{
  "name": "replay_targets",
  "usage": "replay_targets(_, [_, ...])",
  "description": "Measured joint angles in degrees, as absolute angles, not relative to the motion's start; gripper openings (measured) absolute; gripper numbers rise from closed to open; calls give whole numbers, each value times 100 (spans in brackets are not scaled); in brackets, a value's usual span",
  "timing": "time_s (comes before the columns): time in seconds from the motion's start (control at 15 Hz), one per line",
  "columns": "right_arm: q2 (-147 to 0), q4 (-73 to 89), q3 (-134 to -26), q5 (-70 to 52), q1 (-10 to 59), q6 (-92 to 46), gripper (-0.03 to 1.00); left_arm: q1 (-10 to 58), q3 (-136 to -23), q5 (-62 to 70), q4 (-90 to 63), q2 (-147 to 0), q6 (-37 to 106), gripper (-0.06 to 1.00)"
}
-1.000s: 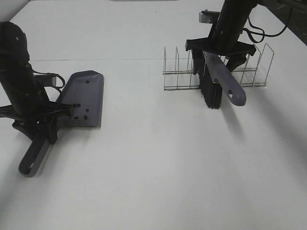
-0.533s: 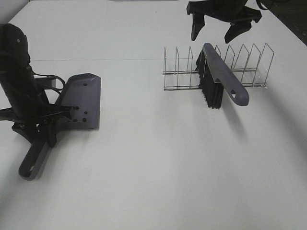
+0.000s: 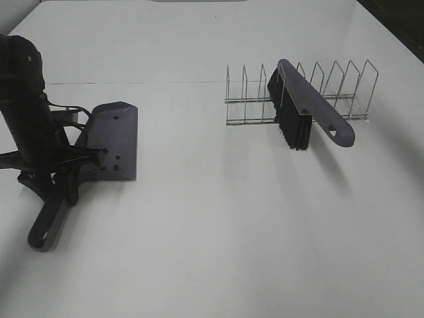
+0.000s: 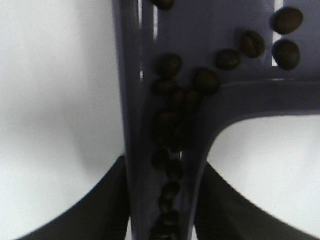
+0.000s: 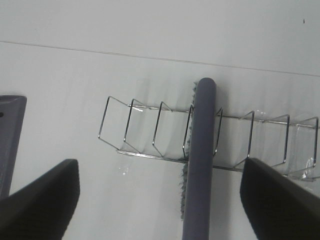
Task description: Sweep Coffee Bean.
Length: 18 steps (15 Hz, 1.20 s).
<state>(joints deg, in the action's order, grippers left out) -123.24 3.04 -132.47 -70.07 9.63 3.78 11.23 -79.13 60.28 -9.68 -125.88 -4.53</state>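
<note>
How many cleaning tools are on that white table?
2. The grey dustpan, holding coffee beans, lies on the left with its handle in the left gripper. The brush rests in the wire rack on the right. None seems hidden.

Grey plastic dustpan [image 5: 10, 142] cut off by right wrist frame edge. Dark oval coffee beans [image 4: 170, 150] blurred, uncountable in handle channel. Grey brush handle [image 5: 200, 165] end cut off.

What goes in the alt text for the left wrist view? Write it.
Close-up of a grey dustpan with dark coffee beans piled along the channel of its handle and a few loose on the pan. The left hand grips the handle from both sides, above a white table.
</note>
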Motion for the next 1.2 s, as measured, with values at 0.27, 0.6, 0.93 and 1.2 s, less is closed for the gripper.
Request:
replay_targets(0.27, [-11935,258,-13247,-7013,963,355,81,1123,-7913,6028,-1100,-12576,-453,50])
replay_targets(0.6, [-11522,252,-12903,-7013,963,355,80,1134,-7918,6050,-934,-12359,-453,87])
replay_targets(0.93, [-10594,-149,-11064,-6996,963,355,80,1134,-7941,6073,-756,-11402,-453,87])
replay_targets(1.2, [-9253,-372,-8783,-6790,963,355,79,1134,-7941,6308,-756,-10611,-453,87])
